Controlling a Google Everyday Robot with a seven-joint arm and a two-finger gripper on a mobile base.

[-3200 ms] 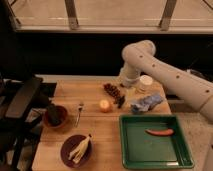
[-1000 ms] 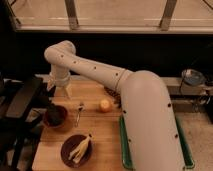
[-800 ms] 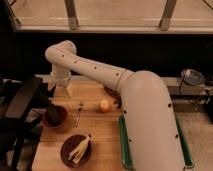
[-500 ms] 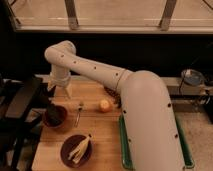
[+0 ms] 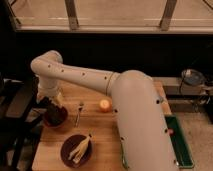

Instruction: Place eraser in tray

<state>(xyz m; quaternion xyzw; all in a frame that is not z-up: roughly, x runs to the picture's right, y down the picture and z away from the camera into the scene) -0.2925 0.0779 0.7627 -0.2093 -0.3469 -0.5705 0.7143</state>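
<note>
Hovering over the round red bowl (image 5: pixel 55 118) at the wooden bench's (image 5: pixel 100 132) left end, the dark jaws: part open; the eraser's whereabouts, cannot tell; green rectangular plastic tray (image 5: pixel 183 146) well apart, right.

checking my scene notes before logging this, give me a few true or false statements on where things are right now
1. The arm hides much of the green tray. True.
2. The tool hangs over the green tray. False: it is at the left end of the table, at the red bowl.
3. A fork lies between the red bowl and the orange round thing. True.
4. The purple plate is bare. False: a pale yellowish thing lies on it.
</note>
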